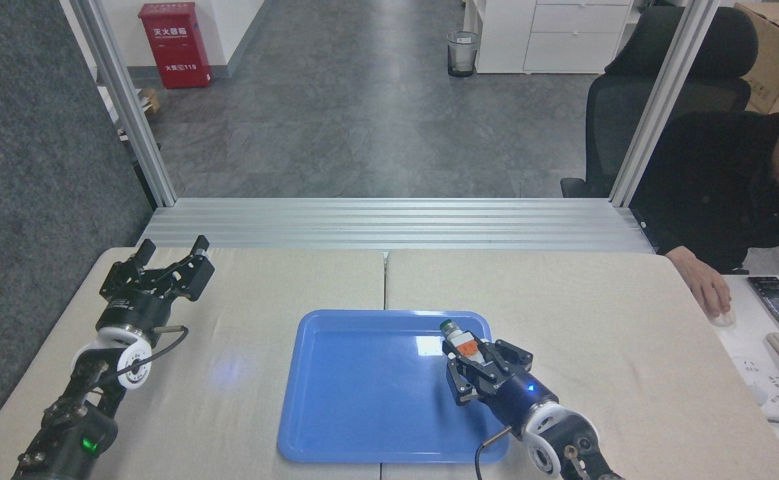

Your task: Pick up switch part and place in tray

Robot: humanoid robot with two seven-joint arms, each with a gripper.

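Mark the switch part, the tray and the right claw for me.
switch part (461, 339), head view, on its white-and-orange body.
tray (363, 400), head view, on its bare blue floor.
right claw (471, 357), head view, midway between the fingertips.
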